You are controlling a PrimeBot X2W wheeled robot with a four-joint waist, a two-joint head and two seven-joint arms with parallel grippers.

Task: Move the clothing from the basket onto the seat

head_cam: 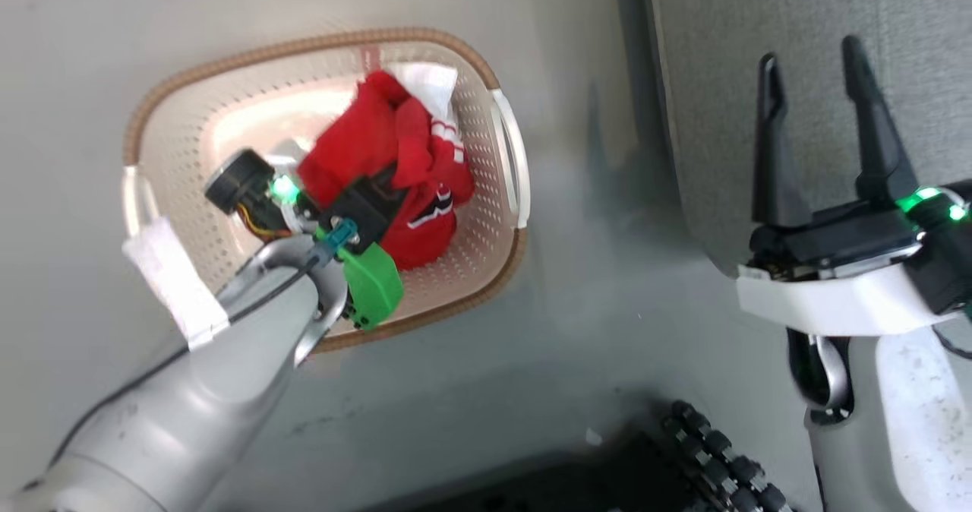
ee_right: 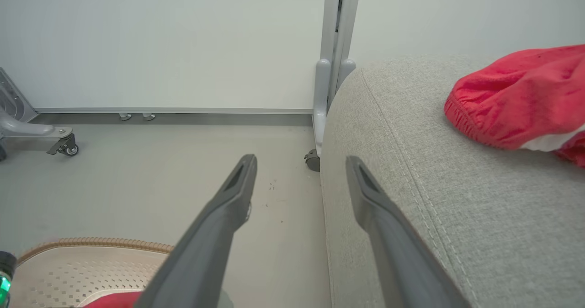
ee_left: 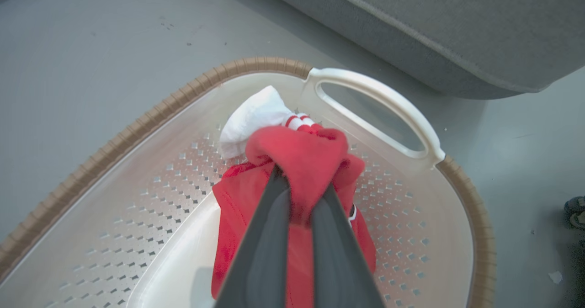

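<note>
Two risks stand out. The left gripper (ee_left: pixel 301 180) has its jaws pressed together on only a top fold of the red garment (ee_left: pixel 297 150), which lies in the basket (ee_left: pixel 137 125) toward its handle end. So thin a pinch may slip on lifting, or trailing fabric may catch the brown rim and drag the basket across the floor (ee_left: pixel 91 38). The right gripper (ee_right: pixel 299 161), jaws spread and empty, hangs by the edge of the seat (ee_right: pixel 457 198). Count: two garments, one in the basket and a second garment (ee_right: pixel 516 98) on the seat; one basket; one seat.
</note>
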